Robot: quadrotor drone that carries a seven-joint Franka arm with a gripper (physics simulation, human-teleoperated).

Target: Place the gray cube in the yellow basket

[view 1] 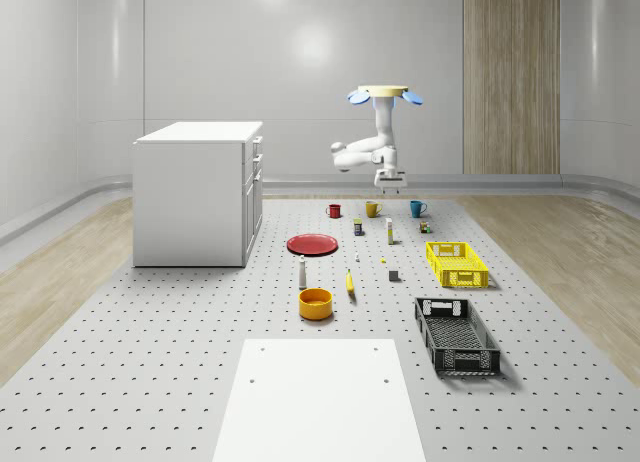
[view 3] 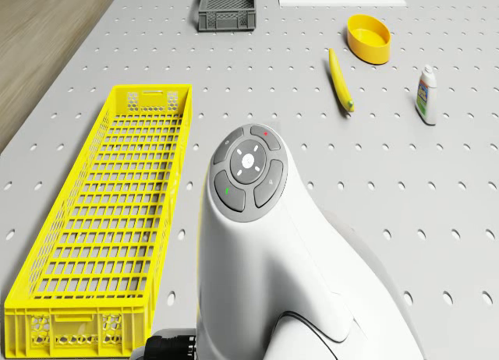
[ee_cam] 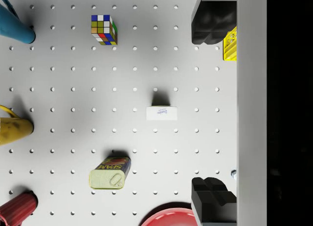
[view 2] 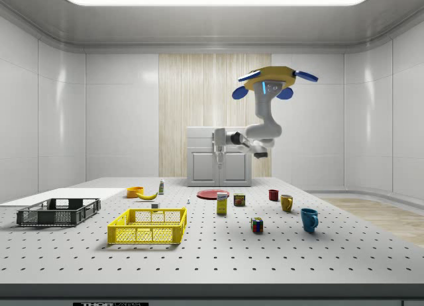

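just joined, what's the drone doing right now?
The drone hovers high over the far end of the perforated table, above the mugs and cans. Its gripper points down with open fingers, holding nothing. The small gray cube sits on the table beside the yellow mesh basket, untouched.

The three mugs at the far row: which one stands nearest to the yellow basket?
The blue mug; the yellow mug and red mug stand farther from the yellow basket.
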